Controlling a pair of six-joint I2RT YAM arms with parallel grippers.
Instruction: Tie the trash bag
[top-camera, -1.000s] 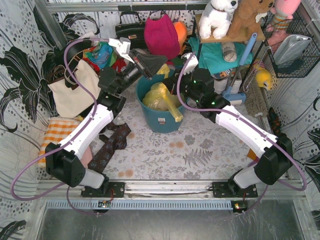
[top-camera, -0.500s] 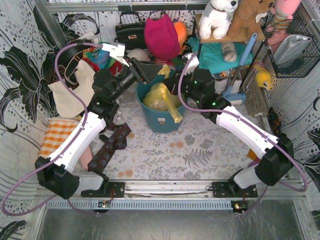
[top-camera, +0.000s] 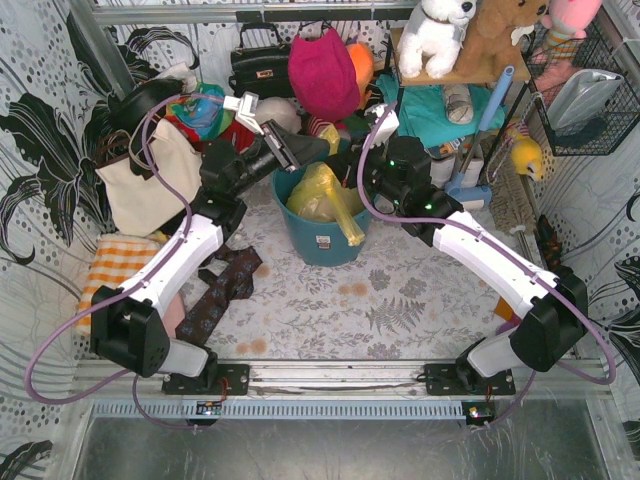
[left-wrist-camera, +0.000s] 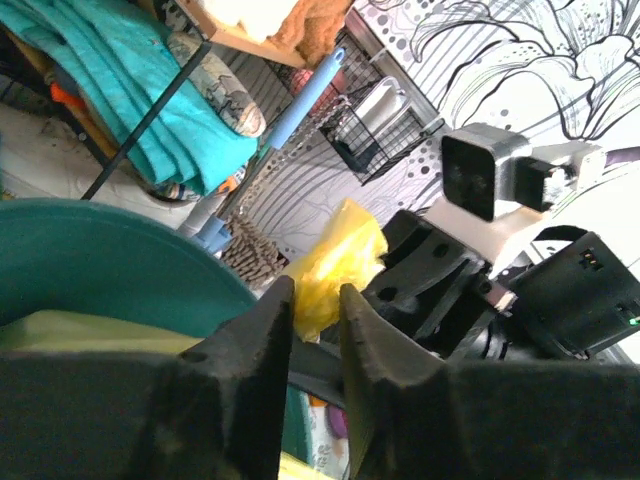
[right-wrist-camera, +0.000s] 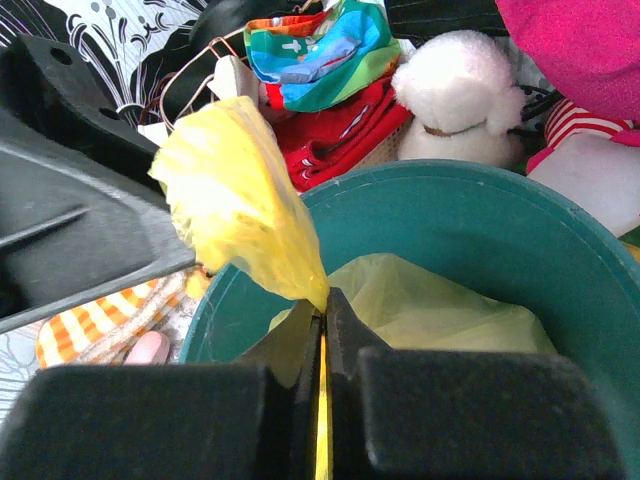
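My right gripper (right-wrist-camera: 322, 312) stays pressed together on the tail of the trash bag (right-wrist-camera: 235, 195), which sits in the bucket (right-wrist-camera: 520, 230) at the table's twelve o'clock. My left gripper (left-wrist-camera: 312, 305) has eased in beside the tail, partly spread and empty. I judge wrapping comes next.

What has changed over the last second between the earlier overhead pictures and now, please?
The left gripper edged slightly toward the arm bases at the back rim of the teal bucket, its elbow swinging out to the left and back. Its jaws stand slightly apart, gripping nothing. The right gripper stayed shut on a raised flap of the trash bag; bucket and bag did not move.
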